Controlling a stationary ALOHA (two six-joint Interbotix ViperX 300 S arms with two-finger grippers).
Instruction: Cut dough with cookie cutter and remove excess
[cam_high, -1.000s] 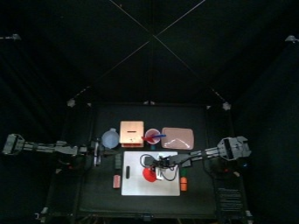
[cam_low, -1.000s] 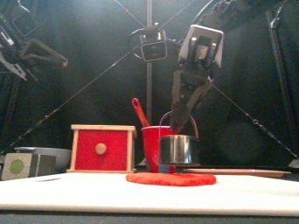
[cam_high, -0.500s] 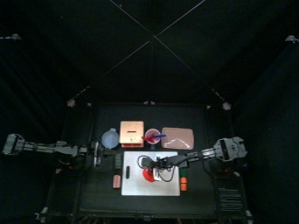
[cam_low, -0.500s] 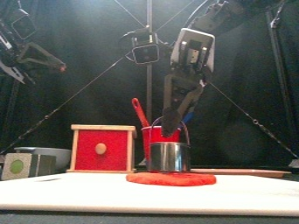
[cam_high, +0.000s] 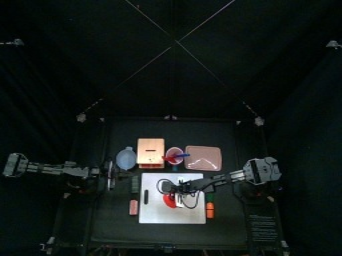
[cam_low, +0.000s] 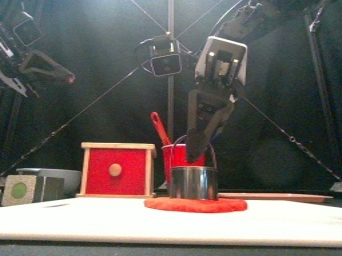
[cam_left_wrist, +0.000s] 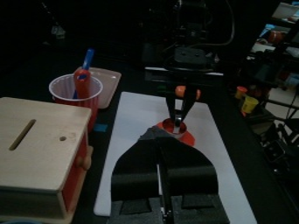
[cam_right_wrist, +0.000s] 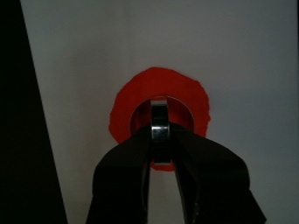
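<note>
you see a shiny metal cutter (cam_low: 193, 182) on soft, matt red dough (cam_low: 197, 205), over a smooth white board (cam_high: 154, 207). the box (cam_low: 116, 170) looks like painted wood, the cup (cam_left_wrist: 79, 87) like glossy plastic.

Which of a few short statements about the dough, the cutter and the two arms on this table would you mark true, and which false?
1. The metal cookie cutter stands on the red dough. True.
2. The dough lies on the wooden box. False: it lies on the white board, and the box stands behind it.
3. The right gripper is directly above the cutter. True.
4. The left gripper is pressing the dough. False: it rests shut off the board's left side.
5. The red cup is empty. False: a blue-handled tool stands in it.
</note>
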